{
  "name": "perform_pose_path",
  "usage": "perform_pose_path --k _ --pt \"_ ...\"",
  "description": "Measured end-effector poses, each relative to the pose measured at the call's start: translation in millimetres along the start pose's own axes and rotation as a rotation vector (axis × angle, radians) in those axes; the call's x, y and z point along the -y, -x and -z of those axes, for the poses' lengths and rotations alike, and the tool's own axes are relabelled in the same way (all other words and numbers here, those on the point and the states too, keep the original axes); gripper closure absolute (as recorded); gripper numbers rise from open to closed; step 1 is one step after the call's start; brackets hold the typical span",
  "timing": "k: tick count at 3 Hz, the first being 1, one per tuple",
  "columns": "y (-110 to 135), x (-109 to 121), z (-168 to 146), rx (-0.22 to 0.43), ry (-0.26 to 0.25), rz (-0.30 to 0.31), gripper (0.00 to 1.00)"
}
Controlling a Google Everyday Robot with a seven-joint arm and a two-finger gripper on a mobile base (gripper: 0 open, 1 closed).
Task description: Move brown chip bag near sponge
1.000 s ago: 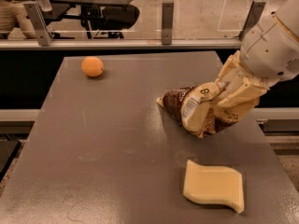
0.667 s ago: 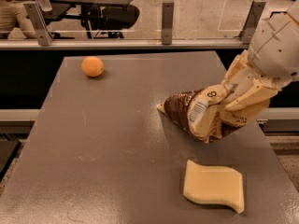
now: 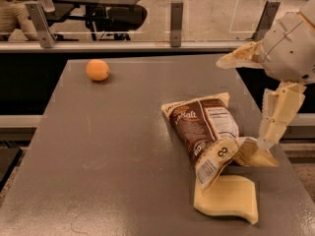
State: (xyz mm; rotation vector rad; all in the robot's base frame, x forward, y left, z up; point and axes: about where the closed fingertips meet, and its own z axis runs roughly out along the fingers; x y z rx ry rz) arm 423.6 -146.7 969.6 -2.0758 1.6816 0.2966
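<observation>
The brown chip bag (image 3: 204, 129) lies on the grey table (image 3: 113, 146), right of centre, label panel and barcode facing up. Its near end rests on the far edge of the pale yellow sponge (image 3: 229, 198), which lies flat near the table's front right. My gripper (image 3: 240, 107) is at the right side of the bag, with its cream fingers (image 3: 275, 114) spread wide. One finger is up by the table's far right. The other reaches down to the bag's near right corner. The bag is not clamped between them.
An orange fruit (image 3: 97, 70) sits at the far left of the table. A glass barrier with metal posts (image 3: 176, 23) runs along the far edge. The table's right edge is just beyond the sponge and gripper. Chairs and desks stand behind the barrier.
The bag was held up in the shut gripper; now it lies on the table with its end on the sponge. The fingers have spread open and the arm has barely moved.
</observation>
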Motion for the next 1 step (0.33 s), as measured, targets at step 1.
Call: perform_pose_path --k 1 --pt "0.0 0.0 0.0 0.000 0.000 0.000 0.00"
